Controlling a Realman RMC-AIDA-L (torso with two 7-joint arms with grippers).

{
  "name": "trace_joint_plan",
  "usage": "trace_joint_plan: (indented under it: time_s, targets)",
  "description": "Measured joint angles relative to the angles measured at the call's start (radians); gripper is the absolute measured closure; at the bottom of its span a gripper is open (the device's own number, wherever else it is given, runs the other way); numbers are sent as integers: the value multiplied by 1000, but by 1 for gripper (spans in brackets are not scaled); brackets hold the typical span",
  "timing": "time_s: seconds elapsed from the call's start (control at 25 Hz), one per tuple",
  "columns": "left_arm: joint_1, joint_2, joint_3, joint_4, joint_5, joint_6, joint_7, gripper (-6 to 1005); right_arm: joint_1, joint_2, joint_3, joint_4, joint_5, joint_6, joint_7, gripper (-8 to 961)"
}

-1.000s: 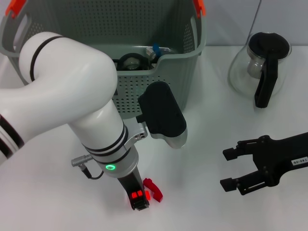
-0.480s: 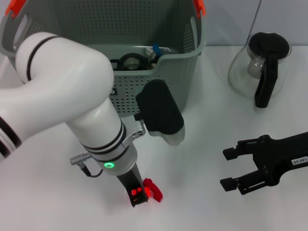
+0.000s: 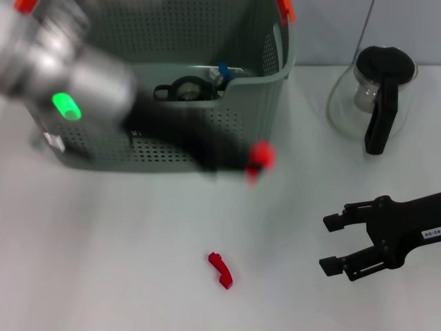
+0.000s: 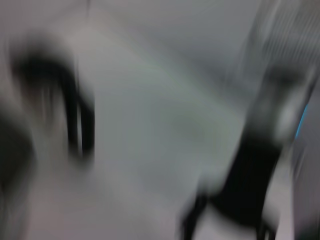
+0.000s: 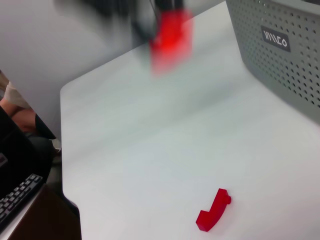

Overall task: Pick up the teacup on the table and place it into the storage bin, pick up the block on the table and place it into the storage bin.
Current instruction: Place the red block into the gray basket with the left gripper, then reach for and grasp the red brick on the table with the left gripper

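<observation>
Storage bin: 1 grey-green perforated storage bin point(image 3: 207, 138) stands at the back left of the white table point(image 3: 138, 276), with an orange-red handle clip point(image 3: 284, 9) on its right rim; its black label point(image 5: 276, 38) with white lettering shows in the right wrist view
Bin contents: through the dip in the front wall, 1 dark round-rimmed item point(image 3: 185, 89) that may be the teacup, with a small blue piece point(image 3: 222, 72) just beside it; neither can be made out for certain
Glass pot: 1 clear glass pot point(image 3: 372, 96) with a black lid and handle stands upright at the back right, well apart from the bin; what it holds cannot be told
Red pieces: 2 in view; 1 curved red block point(image 3: 220, 269) lies flat on the table, front centre, touched by nothing; 1 red piece point(image 3: 260, 156) is at the tip of the left arm, in front of the bin's front wall
Left gripper: left gripper point(image 3: 256, 160) is a motion smear just in front of the bin; the red piece sits at its tip, its fingers nearly closed on it
Right gripper: right gripper point(image 3: 331, 242) hovers low at the front right, fingers spread apart, holding nothing, well clear of the block
</observation>
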Motion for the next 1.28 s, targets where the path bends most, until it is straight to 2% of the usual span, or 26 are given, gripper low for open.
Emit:
trace_joint_plan:
  time_s: [0.08,0.16,0.2,0.32,0.4,0.48,0.6,0.68,0.72,0.88,0.96,1.08,1.16,1.28]
  targets:
    - [-42,18,-177,-15,-113,14,41,783,-2,-1,0,0,0,0,0,12]
    - [-84,48,-276,-59,-163,-50,99,779,-2,-1,0,0,0,-1,0,12]
    - [-100,62,-295,-89,-168,-93,118,776,0,-1,-1,0,0,-3,1,12]
    - [-153,106,-263,-229,-138,-290,154,770,5,-1,-5,-2,0,-7,9,12]
    - [-186,125,-221,-318,-98,-416,167,765,8,-1,-8,-3,-2,-7,13,12]
    - [-211,128,-188,-386,-43,-552,172,760,13,-1,-9,-3,-6,-7,13,12]
    - [-227,117,-159,-428,27,-693,172,754,18,0,-9,-3,-9,-7,14,12]
    - [-228,113,-142,-427,48,-721,173,749,19,0,-9,-3,-9,-5,14,12]
    - [-228,112,-136,-420,54,-728,172,702,19,0,-9,-3,-9,-4,14,12]
    - [-202,111,-155,-327,25,-655,129,512,20,0,-9,-3,-9,1,9,12]
    - [-174,111,-176,-250,-51,-528,131,452,20,0,-9,-1,-9,1,8,11]
    - [-121,105,-172,-139,-219,-211,222,363,20,0,-5,-2,-9,2,10,11]
    - [-88,84,-145,-81,-271,-35,267,303,21,-1,-3,-2,-9,2,13,11]
    - [-20,34,-33,2,-211,91,271,202,22,-1,-2,-2,-9,4,14,11]
